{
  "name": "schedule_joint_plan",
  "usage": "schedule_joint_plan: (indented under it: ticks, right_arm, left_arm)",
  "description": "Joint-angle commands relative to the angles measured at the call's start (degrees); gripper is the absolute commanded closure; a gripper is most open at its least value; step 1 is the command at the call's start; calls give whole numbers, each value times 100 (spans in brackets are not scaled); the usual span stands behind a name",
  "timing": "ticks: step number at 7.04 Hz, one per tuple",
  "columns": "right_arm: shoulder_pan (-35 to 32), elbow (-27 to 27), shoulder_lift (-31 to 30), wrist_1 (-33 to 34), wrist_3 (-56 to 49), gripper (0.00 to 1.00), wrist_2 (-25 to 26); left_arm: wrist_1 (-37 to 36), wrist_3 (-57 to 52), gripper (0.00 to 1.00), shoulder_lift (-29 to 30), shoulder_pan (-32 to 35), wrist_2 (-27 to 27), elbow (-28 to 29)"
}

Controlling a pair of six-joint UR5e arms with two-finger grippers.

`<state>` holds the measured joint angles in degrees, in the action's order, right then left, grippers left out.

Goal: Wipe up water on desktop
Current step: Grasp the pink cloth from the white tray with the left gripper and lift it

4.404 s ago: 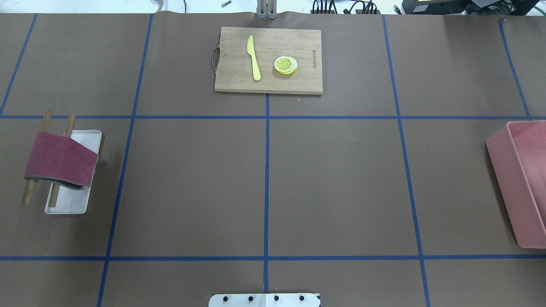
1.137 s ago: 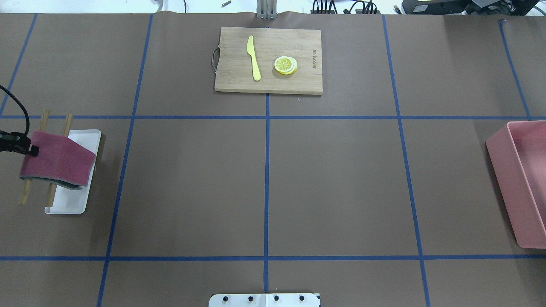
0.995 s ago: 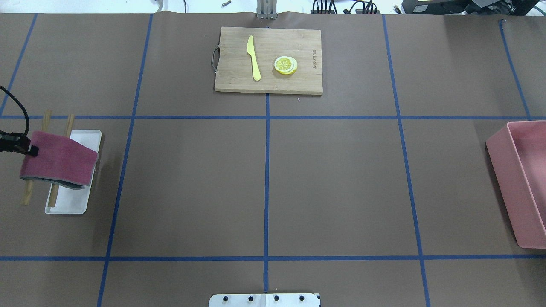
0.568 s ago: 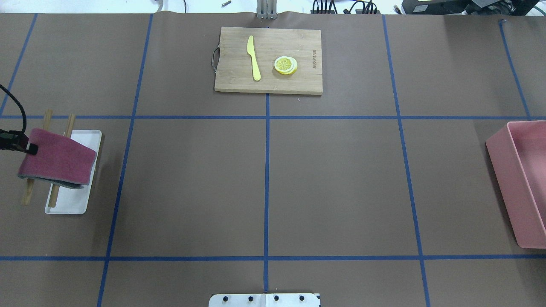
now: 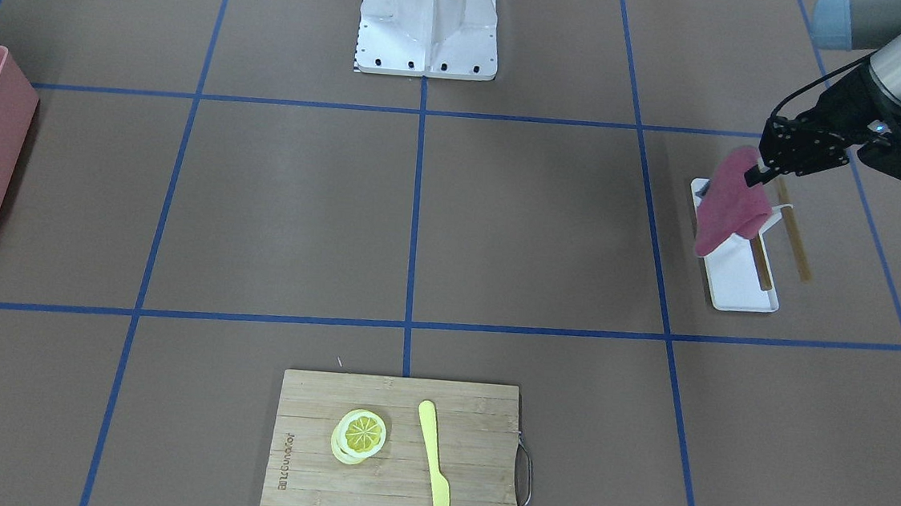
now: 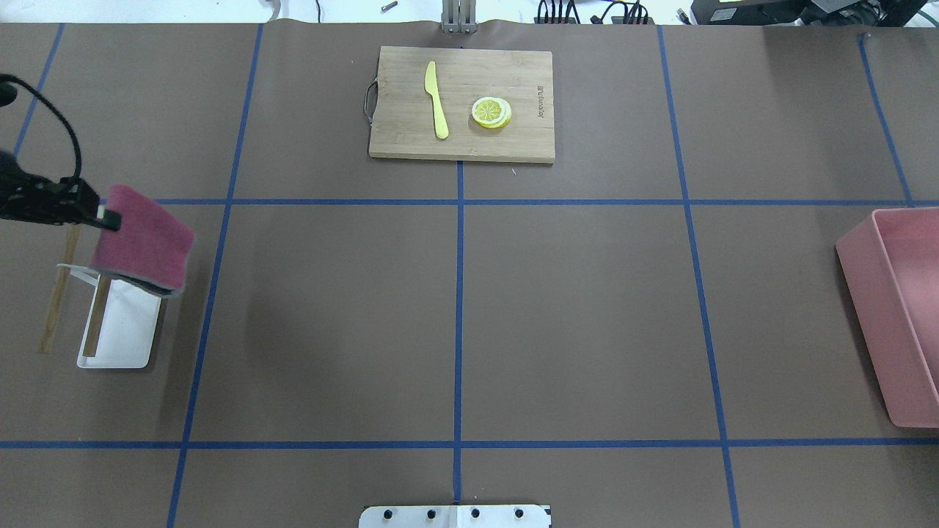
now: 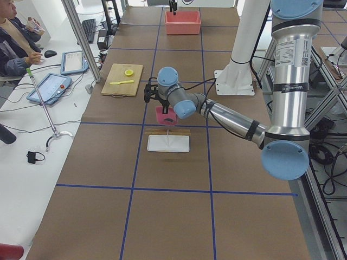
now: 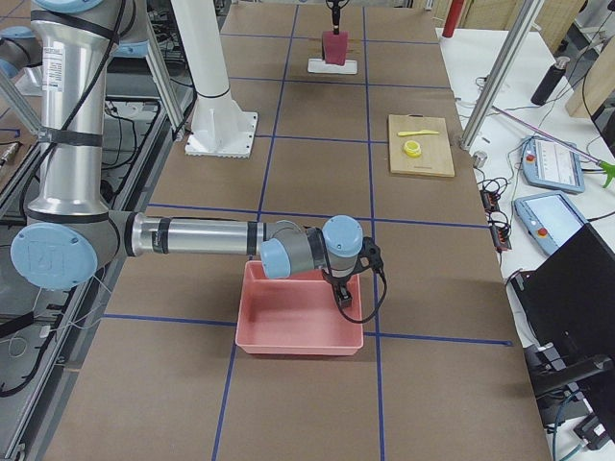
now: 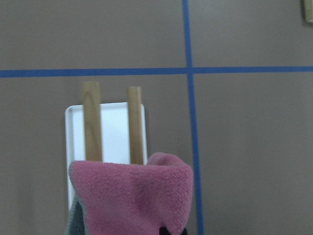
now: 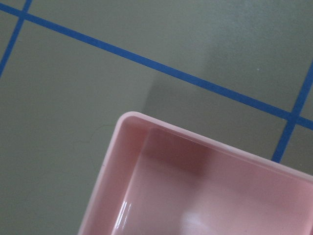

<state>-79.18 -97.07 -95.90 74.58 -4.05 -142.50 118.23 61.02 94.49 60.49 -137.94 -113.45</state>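
Observation:
The brown desktop (image 6: 330,315) with blue tape lines shows no water that I can make out. My left gripper (image 6: 103,218) is shut on one edge of a dark pink cloth (image 6: 144,248) and holds it hanging in the air above two wooden rods (image 6: 55,312) and a white tray (image 6: 125,337). The front view shows the same gripper (image 5: 754,176) and cloth (image 5: 732,204). In the left wrist view the cloth (image 9: 132,196) hangs in front of the rods (image 9: 92,122). My right gripper (image 8: 343,300) hovers over the pink bin (image 8: 298,317); I cannot tell whether it is open or shut.
A bamboo cutting board (image 6: 411,139) with a yellow knife (image 6: 437,99) and lemon slices (image 6: 491,112) lies at the far middle. The pink bin (image 6: 899,315) stands at the right edge. The robot's base plate (image 6: 455,516) is at the near edge.
My left gripper came in from the left and took hold of the cloth's edge. It has now lifted the cloth off the rods and carried it right and farther away.

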Motion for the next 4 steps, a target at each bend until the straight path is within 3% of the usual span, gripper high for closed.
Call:
schedule_joint_plan:
  ticks: [1,2,4]
  right_arm:
    - [400,-661,27,-205,80,0,-216]
    - [638,-769,184,-642,385,0,-287]
    - [1244,-770,613,-1758,1287,0,-270]
  left_arm:
    - [-848,1530,100,1844,-448,29,165]
    - [-1411,2049,100,2575,-747,396,200]
    - [-1540,2781,100,3422,-1468,1248,628]
